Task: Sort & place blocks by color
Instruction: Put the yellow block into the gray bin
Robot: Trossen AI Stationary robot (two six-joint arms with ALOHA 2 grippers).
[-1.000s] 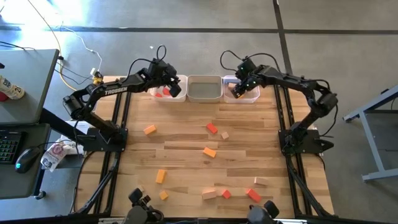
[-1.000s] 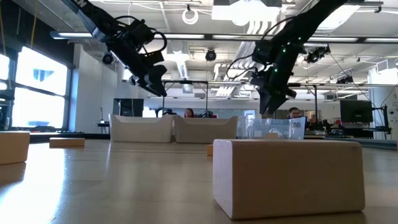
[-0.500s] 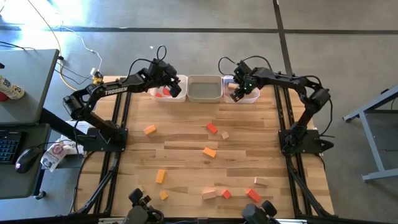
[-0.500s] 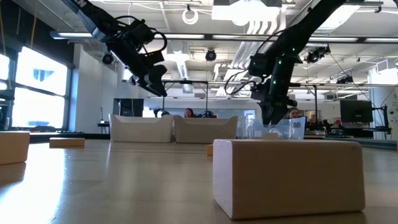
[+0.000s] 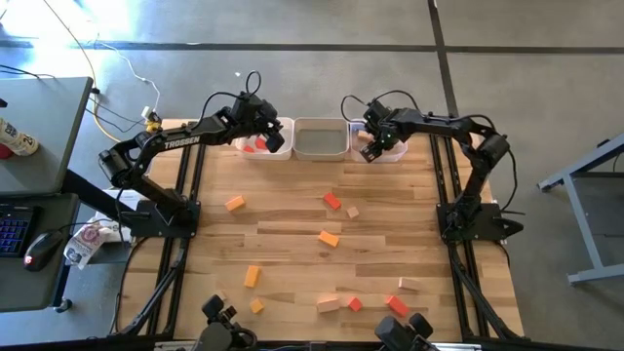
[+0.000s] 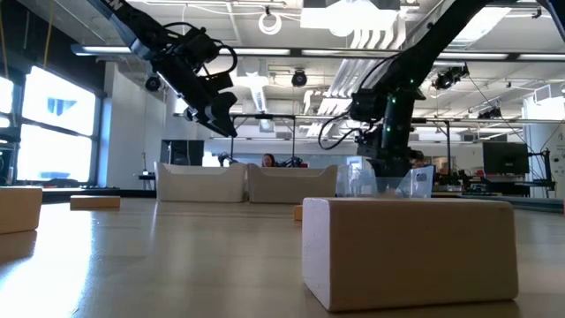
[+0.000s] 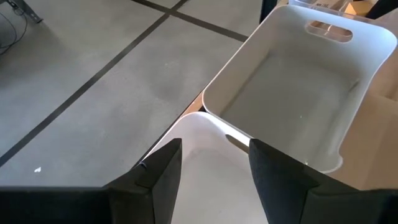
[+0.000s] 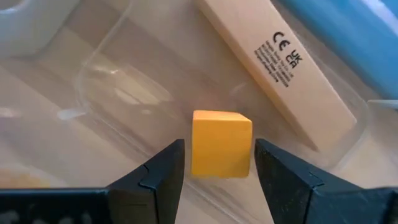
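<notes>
My right gripper (image 8: 219,163) reaches down into the clear bin (image 5: 382,148) at the table's far right and is part open around an orange-yellow cube (image 8: 221,138). A pale wooden bar (image 8: 273,68) lies on that bin's floor. My left gripper (image 7: 214,162) hangs open over the left white bin (image 5: 255,139), which holds red blocks (image 5: 255,146); nothing is between its fingers. Red, orange and pale blocks, such as an orange one (image 5: 329,238), lie loose on the table. My right gripper does not grip the orange-yellow cube between its two fingers. The fingers come from above, pointing steeply down. The cube sits level between the open fingers, on the clear bin's floor.
An empty white bin (image 5: 321,139) stands between the two others along the far edge. More blocks lie near the front edge, among them a red one (image 5: 398,306) and a pale one (image 6: 410,252) close to the low camera. Black rails run along both table sides.
My right gripper has gone down into the clear bin toward the cube and tipped more steeply downward. Its fingers have kept their gap.
</notes>
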